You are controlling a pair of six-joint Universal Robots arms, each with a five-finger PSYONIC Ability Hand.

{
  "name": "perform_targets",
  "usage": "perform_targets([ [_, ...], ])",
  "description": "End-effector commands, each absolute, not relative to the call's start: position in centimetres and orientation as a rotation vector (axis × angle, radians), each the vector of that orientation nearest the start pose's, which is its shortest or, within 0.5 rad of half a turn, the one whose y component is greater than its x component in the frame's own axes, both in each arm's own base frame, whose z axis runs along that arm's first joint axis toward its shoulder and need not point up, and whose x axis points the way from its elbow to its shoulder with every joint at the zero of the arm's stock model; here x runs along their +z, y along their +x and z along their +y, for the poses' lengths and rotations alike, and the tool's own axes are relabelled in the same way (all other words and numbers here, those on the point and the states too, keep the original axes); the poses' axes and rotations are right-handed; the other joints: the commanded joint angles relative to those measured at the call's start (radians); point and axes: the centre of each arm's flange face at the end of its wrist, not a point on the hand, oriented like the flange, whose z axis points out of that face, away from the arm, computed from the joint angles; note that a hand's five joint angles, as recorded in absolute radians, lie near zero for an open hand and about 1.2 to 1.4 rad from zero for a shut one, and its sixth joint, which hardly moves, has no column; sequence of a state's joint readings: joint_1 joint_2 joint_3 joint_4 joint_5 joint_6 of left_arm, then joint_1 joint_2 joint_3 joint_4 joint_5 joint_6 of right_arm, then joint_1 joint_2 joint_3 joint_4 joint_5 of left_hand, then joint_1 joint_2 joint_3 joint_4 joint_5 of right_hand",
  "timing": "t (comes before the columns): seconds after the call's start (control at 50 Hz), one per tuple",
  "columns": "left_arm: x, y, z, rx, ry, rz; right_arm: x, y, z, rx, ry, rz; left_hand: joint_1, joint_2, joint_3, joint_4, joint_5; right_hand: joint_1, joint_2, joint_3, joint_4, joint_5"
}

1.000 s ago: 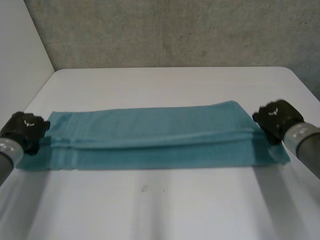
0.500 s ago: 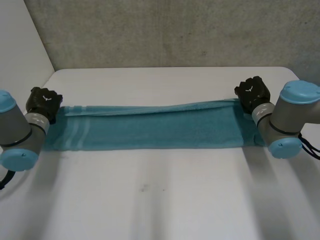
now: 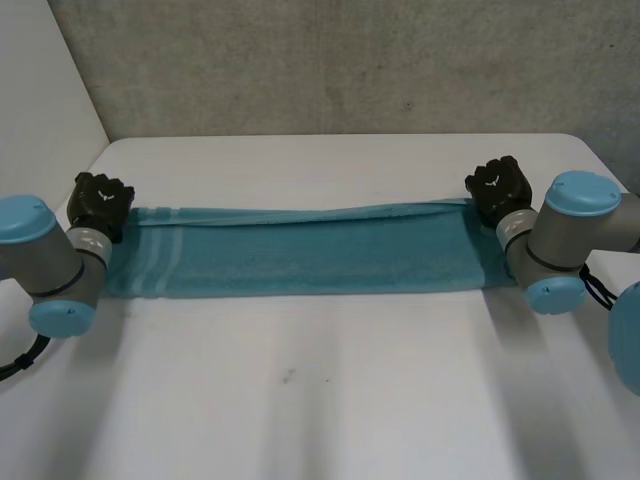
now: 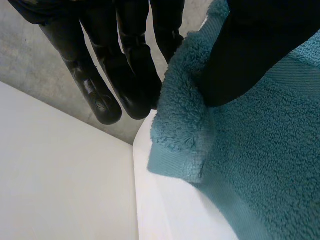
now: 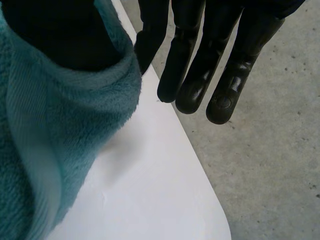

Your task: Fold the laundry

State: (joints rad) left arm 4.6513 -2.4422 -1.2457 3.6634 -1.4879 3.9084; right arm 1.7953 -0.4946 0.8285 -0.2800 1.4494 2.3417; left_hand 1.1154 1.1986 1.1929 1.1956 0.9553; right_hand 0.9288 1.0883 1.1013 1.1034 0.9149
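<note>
**A:** Left wrist view first: what is the left hand point(image 4: 131, 65) doing?

**B:** It is pinching a corner of the teal towel point(image 4: 260, 160). Its straight fingers are pressing the terry edge from one side and the thumb is bearing on it from the other. The hem is bunching just past the fingertips, and below that corner the white desk point(image 4: 170, 215) is showing.

**A:** And the right hand point(image 5: 195, 60)?

**B:** It is doing the mirror of that at the opposite end. The cloth is wrapping round its thumb, with the straight fingers closing against it from the other side.

**A:** Why is it gripping both ends at once?

**B:** From the head view, the towel is running from one hand to the other as a long narrow band lying on the desk. The edge between the two hands is lifting a little and pulling into a straight line. The edge on the robot's side of the hands is lying flat. I judge that the two corner grips are tensioning the upper layer so it is settling squarely over the lower one.

**A:** So where is the folding standing?

**B:** The lengthwise fold is looking laid, I would say. Next it is calling for letting go of both corners and then a fold across the length. Releasing one end before the other is risking a skewed top layer.
</note>
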Motion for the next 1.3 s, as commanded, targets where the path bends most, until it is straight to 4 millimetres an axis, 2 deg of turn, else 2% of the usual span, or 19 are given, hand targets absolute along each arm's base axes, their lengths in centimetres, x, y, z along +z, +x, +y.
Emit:
perform_targets([
  [0.02,10.9,-17.7,-44.9,-1.9,0.91,1.747,10.6,25.0,-46.2,-2.358,-1.349,2.135,-0.47,-0.553,-0.548,-0.55,-0.485,-0.5,-0.66,-0.673,-0.675,-0.661],
  [0.04,11.0,-18.0,-44.7,-1.908,0.915,1.741,11.0,24.8,-46.4,-2.372,-1.334,2.13,-0.863,-0.946,-0.94,-0.943,-0.877,-0.683,-0.843,-0.856,-0.858,-0.844],
  [0.06,11.2,-18.3,-44.6,-1.914,0.922,1.735,11.4,25.1,-46.4,-2.389,-1.318,2.113,-0.925,-1.008,-1.002,-1.005,-0.939,-0.754,-0.914,-0.927,-0.929,-0.915],
  [0.14,12.6,-19.0,-44.3,-1.946,0.926,1.702,12.6,25.3,-46.5,-2.419,-1.256,2.072,-0.928,-1.012,-1.006,-1.008,-0.943,-0.754,-0.914,-0.927,-0.929,-0.915],
  [0.24,14.7,-19.1,-44.1,-1.974,0.904,1.664,17.3,24.8,-47.1,-2.498,-1.058,1.946,-0.919,-1.003,-0.997,-1.0,-0.934,-0.754,-0.914,-0.927,-0.929,-0.915],
  [0.3,16.2,-19.0,-43.8,-1.99,0.89,1.638,18.4,23.8,-47.6,-2.508,-0.995,1.936,-0.917,-1.0,-0.994,-0.997,-0.931,-0.754,-0.914,-0.927,-0.929,-0.915],
  [0.42,17.8,-18.8,-42.6,-1.998,0.882,1.631,18.3,20.8,-48.8,-2.494,-0.89,2.006,-0.917,-1.0,-0.994,-0.997,-0.931,-0.754,-0.914,-0.927,-0.929,-0.915],
  [0.46,17.9,-18.7,-42.4,-1.996,0.879,1.634,18.3,20.3,-49.0,-2.46,-0.873,1.977,-0.917,-1.0,-0.994,-0.997,-0.931,-0.431,-0.591,-0.604,-0.606,-0.592],
  [0.48,17.8,-18.6,-42.2,-1.989,0.88,1.642,18.3,20.3,-49.0,-2.46,-0.873,1.977,-0.919,-1.003,-0.997,-1.0,-0.934,-0.43,-0.589,-0.602,-0.604,-0.591],
  [0.54,17.3,-18.5,-41.7,-1.974,0.89,1.665,18.6,19.9,-49.3,-2.437,-0.825,1.944,-0.917,-1.0,-0.994,-0.997,-0.931,-0.533,-0.692,-0.705,-0.707,-0.693],
  [0.56,17.3,-18.5,-41.7,-1.973,0.89,1.665,18.8,19.2,-49.7,-2.432,-0.769,1.945,-0.917,-1.0,-0.994,-0.997,-0.931,-0.719,-0.878,-0.891,-0.893,-0.879],
  [0.7,16.0,-18.4,-40.7,-1.935,0.911,1.716,17.8,19.1,-49.7,-2.286,-0.62,1.921,-0.919,-1.003,-0.997,-1.0,-0.934,-0.754,-0.914,-0.927,-0.929,-0.915],
  [0.78,15.7,-18.3,-40.5,-1.927,0.912,1.73,18.1,18.5,-49.9,-2.186,-0.472,1.891,-0.919,-1.003,-0.997,-1.0,-0.934,-0.205,-0.364,-0.377,-0.38,-0.366],
  [0.84,15.5,-18.2,-40.4,-1.921,0.916,1.738,18.1,18.0,-50.1,-2.156,-0.417,1.904,-0.922,-1.006,-1.0,-1.003,-0.937,-0.192,-0.352,-0.365,-0.367,-0.353],
  [0.9,15.5,-18.2,-40.2,-1.919,0.917,1.741,18.3,16.9,-50.5,-2.127,-0.315,1.926,-0.925,-1.009,-1.003,-1.006,-0.94,-0.474,-0.633,-0.646,-0.648,-0.635],
  [0.92,15.6,-18.1,-40.2,-1.918,0.916,1.742,18.4,16.5,-50.6,-2.123,-0.269,1.945,-0.922,-1.006,-1.0,-1.003,-0.937,-0.735,-0.895,-0.908,-0.91,-0.896],
  [1.0,15.7,-18.0,-40.1,-1.919,0.912,1.741,18.4,15.6,-50.3,-2.084,-0.177,2.038,-0.925,-1.009,-1.003,-1.006,-0.94,-0.754,-0.914,-0.927,-0.929,-0.915],
  [1.22,15.6,-18.1,-39.6,-1.911,0.919,1.754,17.3,15.5,-49.0,-1.945,-0.257,2.165,-0.928,-1.012,-1.006,-1.008,-0.943,-0.754,-0.914,-0.927,-0.929,-0.915],
  [1.3,15.7,-18.1,-39.5,-1.914,0.917,1.752,19.5,15.9,-48.1,-2.067,-0.424,2.17,-0.928,-1.012,-1.006,-1.008,-0.943,-0.754,-0.914,-0.927,-0.929,-0.915],
])
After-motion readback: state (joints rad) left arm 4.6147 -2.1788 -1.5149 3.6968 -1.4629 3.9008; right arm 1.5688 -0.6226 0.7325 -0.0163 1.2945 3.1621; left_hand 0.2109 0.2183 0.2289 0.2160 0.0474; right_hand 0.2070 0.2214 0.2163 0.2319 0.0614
